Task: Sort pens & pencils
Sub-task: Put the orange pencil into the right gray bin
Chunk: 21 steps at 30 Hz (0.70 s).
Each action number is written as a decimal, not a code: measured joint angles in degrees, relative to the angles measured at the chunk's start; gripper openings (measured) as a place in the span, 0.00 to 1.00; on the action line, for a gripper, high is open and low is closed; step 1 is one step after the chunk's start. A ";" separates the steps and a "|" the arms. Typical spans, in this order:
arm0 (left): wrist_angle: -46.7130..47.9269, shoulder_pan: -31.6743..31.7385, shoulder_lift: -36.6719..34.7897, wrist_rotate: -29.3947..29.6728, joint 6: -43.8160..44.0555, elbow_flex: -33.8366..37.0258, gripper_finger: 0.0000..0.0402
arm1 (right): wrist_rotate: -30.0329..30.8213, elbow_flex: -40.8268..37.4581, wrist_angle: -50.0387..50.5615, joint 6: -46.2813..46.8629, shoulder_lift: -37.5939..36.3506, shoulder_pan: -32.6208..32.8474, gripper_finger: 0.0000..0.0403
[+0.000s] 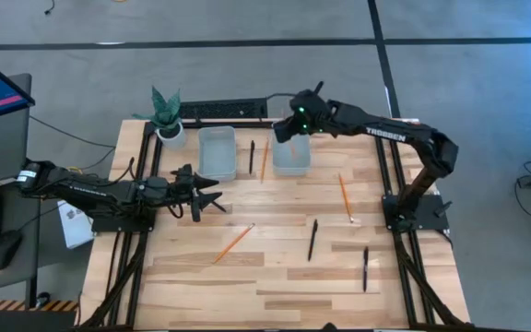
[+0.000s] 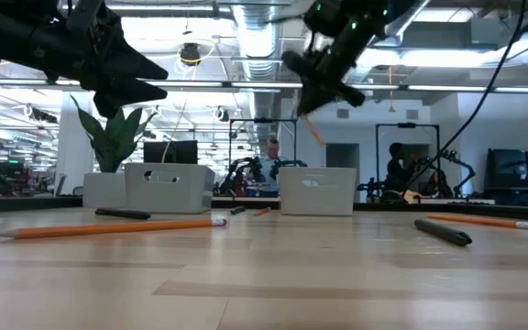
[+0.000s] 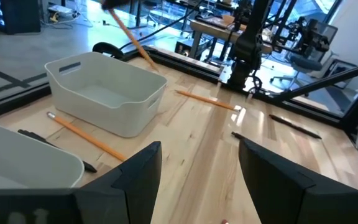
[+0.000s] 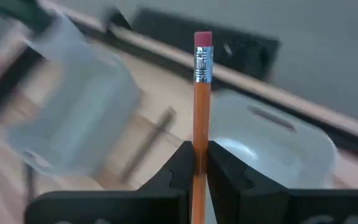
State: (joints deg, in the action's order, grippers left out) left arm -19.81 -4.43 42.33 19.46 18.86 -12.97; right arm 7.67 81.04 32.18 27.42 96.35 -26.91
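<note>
Overhead, the right gripper hung above the right-hand pale grey plastic bin at the table's far edge, its two dark fingers pinched tight on an orange wooden pencil with a pink eraser. The pencil stood up between the fingers, eraser end away from the wrist.

The left gripper hovered over the left part of the light wooden slatted table, its fingers spread wide and holding nothing, near the left-hand pale grey plastic bin.

Between the two bins lay a short black pen and another orange pencil, side by side on the wood. A third orange pencil lay slanted in the middle left, a fourth nearer the right edge. Two more black pens rested farther toward the near side. A small green plant in a white pot stood at the far left corner.
</note>
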 joint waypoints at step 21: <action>1.55 0.00 0.00 0.48 0.86 0.00 0.51 | -0.30 0.08 6.70 -2.71 10.85 -0.23 0.15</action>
State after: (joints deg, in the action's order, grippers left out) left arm -18.27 -4.43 42.33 19.94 19.73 -12.97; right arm 7.37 81.12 38.88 24.71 107.20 -27.14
